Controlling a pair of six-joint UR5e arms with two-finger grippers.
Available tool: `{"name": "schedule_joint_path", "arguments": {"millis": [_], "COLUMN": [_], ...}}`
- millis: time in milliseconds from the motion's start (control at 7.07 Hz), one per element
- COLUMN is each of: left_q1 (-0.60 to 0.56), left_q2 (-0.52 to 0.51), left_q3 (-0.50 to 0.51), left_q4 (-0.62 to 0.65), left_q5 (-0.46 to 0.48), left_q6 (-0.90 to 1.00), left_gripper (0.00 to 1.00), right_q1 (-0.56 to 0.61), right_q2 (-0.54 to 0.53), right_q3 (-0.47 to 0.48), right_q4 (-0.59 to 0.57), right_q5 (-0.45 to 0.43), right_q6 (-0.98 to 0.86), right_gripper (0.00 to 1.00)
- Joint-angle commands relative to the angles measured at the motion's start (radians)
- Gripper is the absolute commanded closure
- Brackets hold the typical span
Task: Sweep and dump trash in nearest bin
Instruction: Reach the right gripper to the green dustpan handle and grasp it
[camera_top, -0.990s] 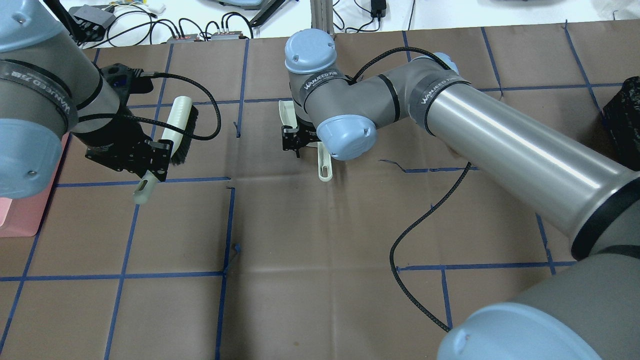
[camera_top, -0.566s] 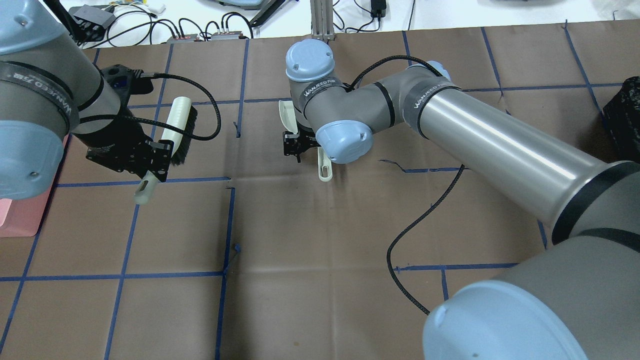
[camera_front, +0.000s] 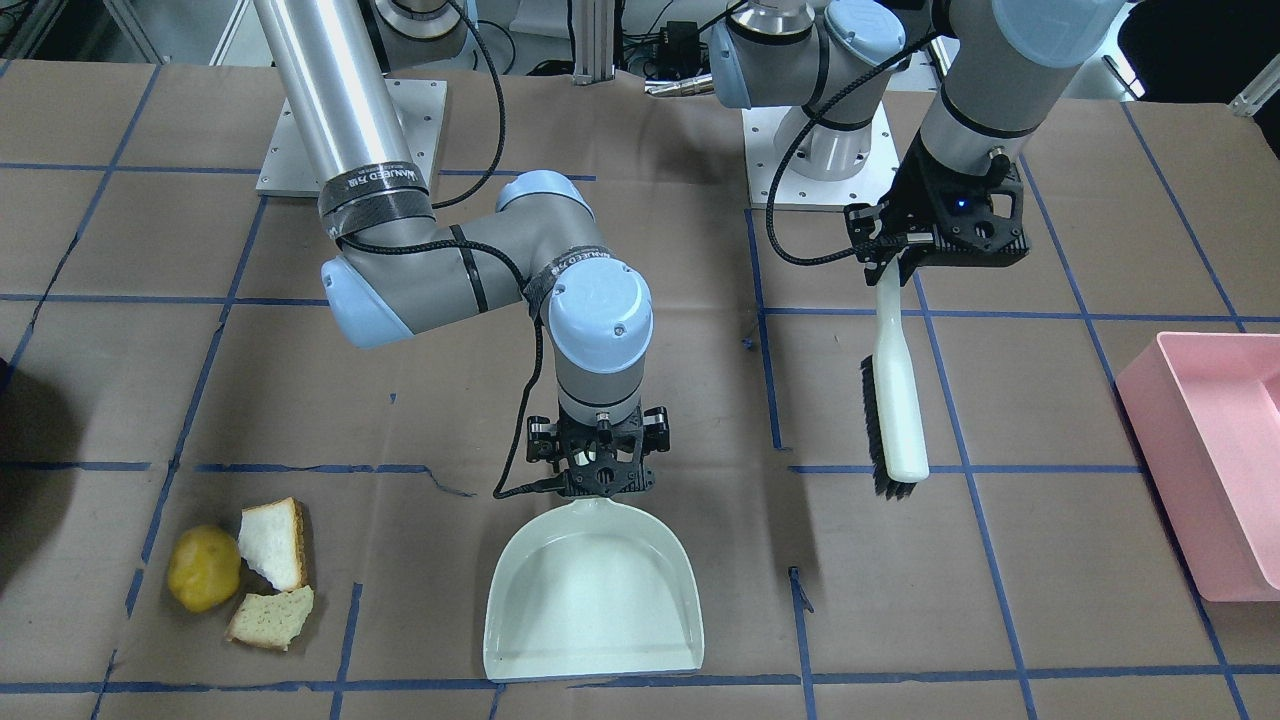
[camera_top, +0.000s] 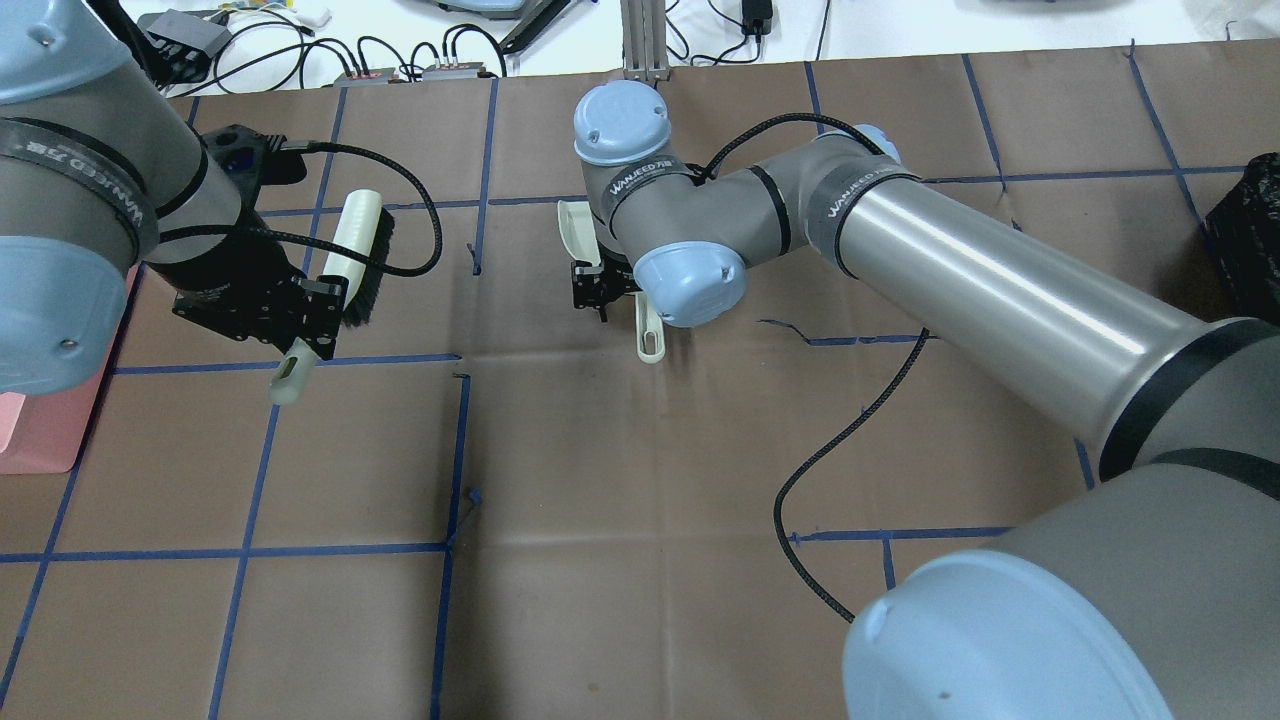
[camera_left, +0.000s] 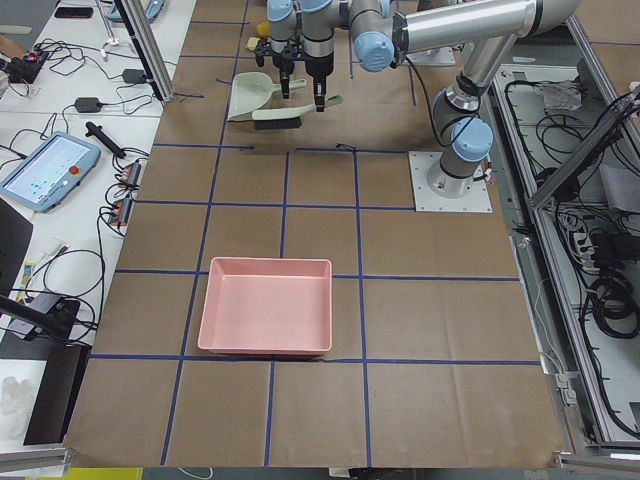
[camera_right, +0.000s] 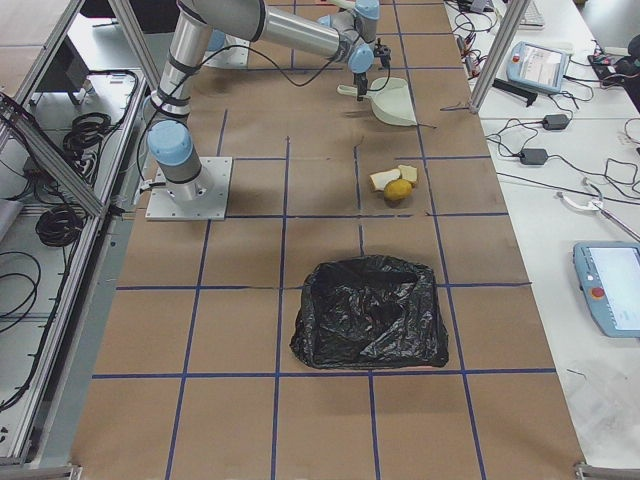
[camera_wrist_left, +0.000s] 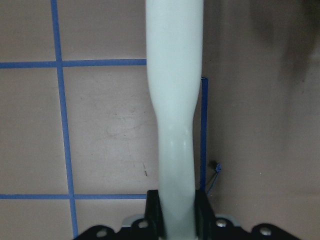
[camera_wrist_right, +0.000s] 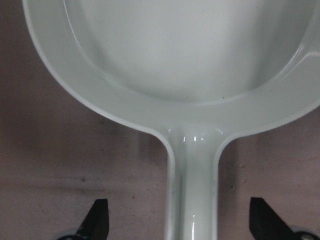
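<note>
The trash lies together on the brown paper: a yellow lemon-like lump (camera_front: 203, 568), a white bread slice (camera_front: 272, 545) and a tan bread chunk (camera_front: 270, 618), also seen as a small cluster (camera_right: 394, 181) in the exterior right view. A white dustpan (camera_front: 590, 600) lies flat to their side, its mouth toward the table's far edge. My right gripper (camera_wrist_right: 181, 220) is open, its fingers (camera_wrist_right: 97, 220) standing wide on both sides of the dustpan handle. My left gripper (camera_front: 897, 262) is shut on the handle of a white brush (camera_front: 897, 400) with black bristles, held above the table.
A pink bin (camera_front: 1210, 460) sits at the table's end on my left side. A black-bag bin (camera_right: 370, 315) sits at the end on my right, close to the trash. The right arm's cable (camera_top: 850, 430) trails over the paper.
The right arm's elbow has swung and its gripper has shifted slightly over the dustpan handle. The left arm and brush have barely moved.
</note>
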Motion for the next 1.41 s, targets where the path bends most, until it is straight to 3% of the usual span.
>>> {"name": "schedule_joint_path", "arguments": {"millis": [0, 849, 1132, 1273], "left_q1": [0.0, 0.0, -0.002, -0.002], "left_q2": [0.002, 0.005, 0.007, 0.002], "left_q3": [0.004, 0.004, -0.007, -0.007], "left_q4": [0.0, 0.025, 0.025, 0.028], "left_q5": [0.006, 0.0, 0.008, 0.005], "left_q6": [0.001, 0.004, 0.001, -0.002], "left_gripper": [1.0, 0.97, 1.0, 1.0], "right_q1": [-0.001, -0.013, -0.021, -0.036], "right_q2": [0.002, -0.005, -0.021, -0.039], "right_q3": [0.001, -0.019, -0.048, -0.091], "right_q4": [0.003, 0.045, 0.071, 0.163], "right_q5": [-0.021, -0.019, -0.013, -0.012], "right_q6": [0.001, -0.004, -0.004, -0.005], "right_gripper": [0.12, 0.96, 0.96, 0.96]}}
